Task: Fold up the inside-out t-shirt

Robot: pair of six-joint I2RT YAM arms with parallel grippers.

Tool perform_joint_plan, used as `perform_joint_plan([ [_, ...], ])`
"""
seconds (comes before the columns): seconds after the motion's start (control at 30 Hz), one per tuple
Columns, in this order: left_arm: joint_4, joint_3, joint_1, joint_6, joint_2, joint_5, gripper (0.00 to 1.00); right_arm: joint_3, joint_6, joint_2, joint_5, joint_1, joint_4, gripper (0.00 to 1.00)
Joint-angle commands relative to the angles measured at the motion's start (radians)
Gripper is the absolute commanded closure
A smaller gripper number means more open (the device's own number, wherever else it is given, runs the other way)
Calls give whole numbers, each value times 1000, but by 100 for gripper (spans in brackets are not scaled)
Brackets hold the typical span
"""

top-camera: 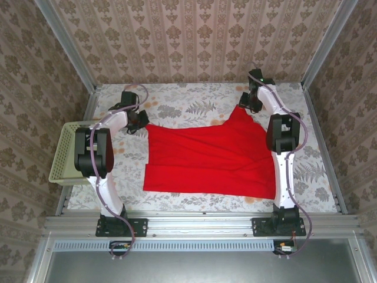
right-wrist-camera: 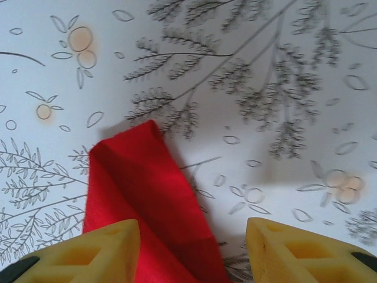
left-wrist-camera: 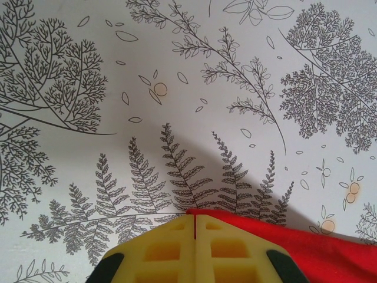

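The red shirt lies spread flat across the middle of the table, reaching from left of centre to the right arm. Its upper right part rises to a peak towards the top of the overhead view. The table's cover is pale with grey ferns and small orange dots.

The left gripper sits at the shirt's upper left corner. In the left wrist view its yellow jaws are clenched with no gap between them. The shirt comes out right at their tips and runs off to the lower right of the frame, so they grasp that corner.

The right gripper is at the peak in the upper right. In the right wrist view its jaws stand apart, released. A folded tongue of shirt lies between the fingers, nearer the one at lower left (whether it touches that finger I cannot tell) and well clear of the other.

A pale basket stands at the left edge of the table, beside the left arm.
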Motion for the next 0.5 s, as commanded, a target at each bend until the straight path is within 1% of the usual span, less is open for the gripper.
perform_joint_plan([
  [0.0,-13,-1,11,17,-12,-12,100,93,-16,69,12,3,-107,49],
  [0.13,-11,-11,11,17,-23,-12,100,159,-23,121,27,5,-143,52],
  [0.23,-9,-16,11,17,-29,-11,100,183,-29,143,23,8,-149,58],
  [0.33,-8,-22,12,18,-36,-9,100,206,-41,161,5,10,-151,65],
  [0.47,-7,-34,15,17,-46,-1,100,236,-69,160,9,15,-137,77],
])
